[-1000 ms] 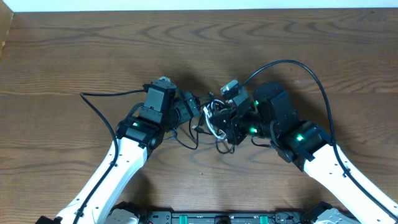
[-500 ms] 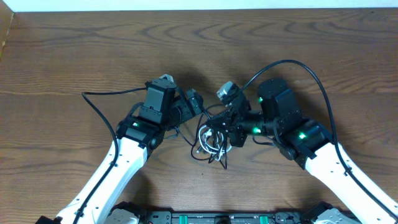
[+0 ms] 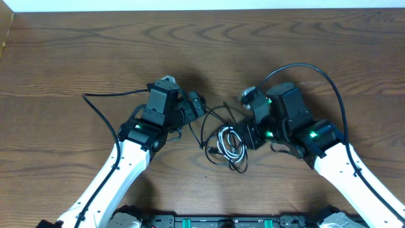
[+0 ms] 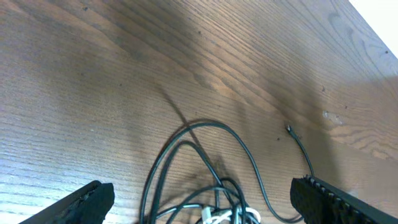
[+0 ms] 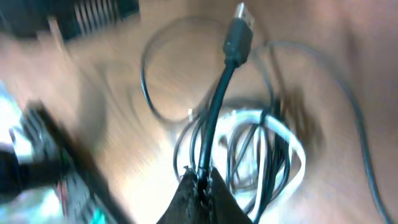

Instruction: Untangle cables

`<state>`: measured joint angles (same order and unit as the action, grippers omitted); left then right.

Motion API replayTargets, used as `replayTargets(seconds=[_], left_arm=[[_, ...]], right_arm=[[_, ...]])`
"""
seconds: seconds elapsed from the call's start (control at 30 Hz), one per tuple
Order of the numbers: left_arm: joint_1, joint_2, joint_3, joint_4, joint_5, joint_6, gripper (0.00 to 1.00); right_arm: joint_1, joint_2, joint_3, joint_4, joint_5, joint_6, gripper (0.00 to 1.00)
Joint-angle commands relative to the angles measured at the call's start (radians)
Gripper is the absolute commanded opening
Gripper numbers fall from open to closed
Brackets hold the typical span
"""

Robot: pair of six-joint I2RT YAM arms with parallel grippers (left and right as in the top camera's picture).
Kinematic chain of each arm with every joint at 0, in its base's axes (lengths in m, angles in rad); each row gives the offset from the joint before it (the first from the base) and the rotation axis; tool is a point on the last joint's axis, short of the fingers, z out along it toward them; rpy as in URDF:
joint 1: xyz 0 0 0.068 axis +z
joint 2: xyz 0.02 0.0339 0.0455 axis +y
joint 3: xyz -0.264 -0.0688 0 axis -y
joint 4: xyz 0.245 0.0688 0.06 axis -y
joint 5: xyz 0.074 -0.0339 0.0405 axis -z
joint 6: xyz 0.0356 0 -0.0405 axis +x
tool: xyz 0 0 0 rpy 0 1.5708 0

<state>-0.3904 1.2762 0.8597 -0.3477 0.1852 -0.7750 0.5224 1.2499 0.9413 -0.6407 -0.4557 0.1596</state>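
Observation:
The cables lie as a loose knot of thin black loops and one white cord on the wooden table between the two arms. My left gripper stands open just left of the knot, holding nothing. In the left wrist view its gripper straddles black loops and a bit of white cord. My right gripper is at the knot's right side. The right wrist view shows this gripper shut on a black cable that ends in a USB plug, with the white cord coiled beyond.
Thick black arm cords run out to the left and arch over the right arm. One thin cable end trails off on the wood ahead of the left gripper. The table's far edge runs along the top.
The right gripper has drawn back to the right with the black cable, dragging the knot away from the left gripper and spreading it. The left arm has stayed put, open.

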Motion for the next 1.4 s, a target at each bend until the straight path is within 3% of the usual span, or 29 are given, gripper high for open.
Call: replayTargets(seconds=[0.0, 0.03, 0.1, 0.23, 0.37, 0.4, 0.47, 0.5, 0.67, 1.03, 1.1, 1.13, 1.2, 1.37], left_arm=[[0.003, -0.003, 0.008, -0.003, -0.022, 0.003, 0.95], [0.003, -0.003, 0.008, -0.003, -0.023, 0.003, 0.95], [0.003, -0.003, 0.008, -0.003, -0.031, 0.003, 0.95], [0.003, -0.002, 0.008, -0.003, -0.040, 0.003, 0.95], [0.003, -0.003, 0.008, -0.003, -0.040, 0.003, 0.95], [0.003, -0.003, 0.008, -0.003, -0.040, 0.003, 0.95], [0.003, -0.003, 0.008, -0.004, -0.040, 0.003, 0.95], [0.003, -0.002, 0.008, -0.006, -0.040, 0.003, 0.95], [0.003, -0.003, 0.008, -0.006, -0.040, 0.003, 0.95], [0.003, -0.003, 0.008, -0.011, -0.040, 0.003, 0.95], [0.003, -0.003, 0.008, -0.015, -0.040, 0.003, 0.95], [0.003, -0.002, 0.008, -0.018, -0.040, 0.003, 0.95], [0.003, -0.002, 0.008, -0.019, -0.040, 0.003, 0.95], [0.003, -0.003, 0.008, -0.045, -0.040, 0.003, 0.95]], right_arm=[[0.027, 0.000, 0.006, -0.118, -0.030, -0.199, 0.03], [0.032, 0.000, 0.006, -0.155, -0.026, -0.229, 0.10], [0.036, 0.000, 0.006, -0.214, -0.010, -0.271, 0.34], [0.035, 0.000, 0.006, -0.208, 0.104, -0.220, 0.55], [0.035, 0.000, 0.006, -0.153, 0.343, 0.021, 0.64], [0.035, 0.000, 0.006, -0.140, 0.441, 0.144, 0.61], [0.035, 0.000, 0.006, -0.137, 0.470, 0.221, 0.53], [0.039, 0.000, 0.006, -0.140, 0.407, 0.179, 0.49], [0.076, 0.004, -0.029, -0.132, 0.135, -0.076, 0.51], [0.121, 0.167, -0.144, 0.094, 0.127, -0.039, 0.50], [0.121, 0.241, -0.144, 0.138, 0.045, -0.037, 0.43], [0.121, 0.259, -0.144, 0.151, 0.011, -0.037, 0.34], [0.121, 0.301, -0.144, 0.192, -0.124, -0.037, 0.02], [0.075, 0.278, -0.122, 0.290, -0.396, -0.014, 0.01]])
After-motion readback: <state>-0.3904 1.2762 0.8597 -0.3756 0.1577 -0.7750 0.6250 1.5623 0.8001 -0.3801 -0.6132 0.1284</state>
